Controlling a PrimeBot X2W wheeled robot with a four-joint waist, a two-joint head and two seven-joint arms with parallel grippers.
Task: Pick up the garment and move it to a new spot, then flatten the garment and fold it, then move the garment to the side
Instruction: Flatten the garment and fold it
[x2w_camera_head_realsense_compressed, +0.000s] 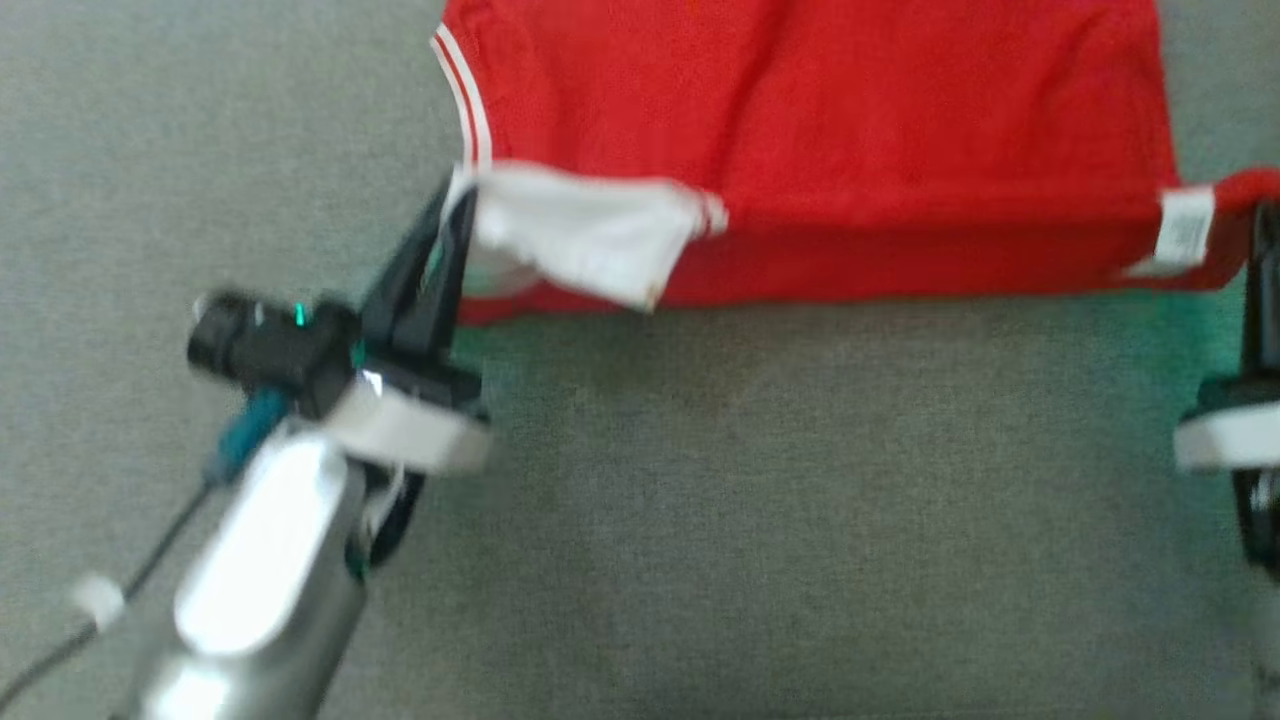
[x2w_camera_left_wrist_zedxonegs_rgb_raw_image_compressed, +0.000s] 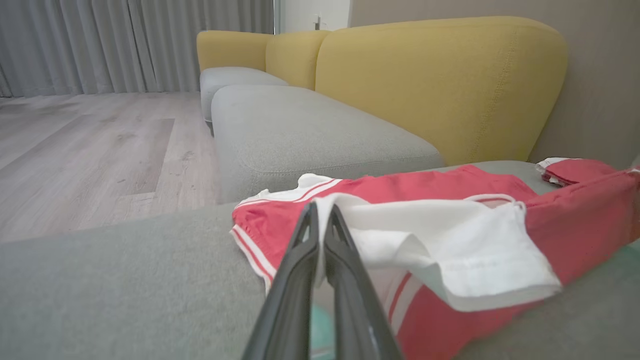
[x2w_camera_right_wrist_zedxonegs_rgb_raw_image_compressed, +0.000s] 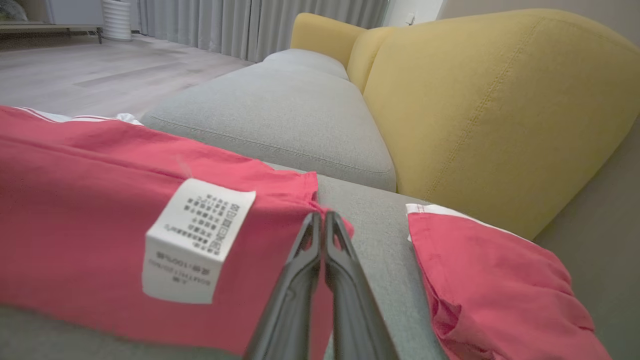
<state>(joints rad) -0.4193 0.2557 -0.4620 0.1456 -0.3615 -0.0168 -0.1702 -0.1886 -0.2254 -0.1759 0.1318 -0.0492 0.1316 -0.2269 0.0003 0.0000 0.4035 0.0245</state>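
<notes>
Left gripper (x2w_camera_head_realsense_compressed: 458, 212), fingers closed, pinches the red garment (x2w_camera_head_realsense_compressed: 850, 130) at its near-left corner by the white flap (x2w_camera_head_realsense_compressed: 580, 235); right gripper (x2w_camera_right_wrist_zedxonegs_rgb_raw_image_compressed: 320, 216), also closed, nips the near-right corner beside the care label (x2w_camera_right_wrist_zedxonegs_rgb_raw_image_compressed: 197, 240), near edge raised off the grey cushion (x2w_camera_head_realsense_compressed: 700, 520). Risk: thin bites may slip under tension, dropping a corner; the garment's far part is cut off, head view blurred
</notes>
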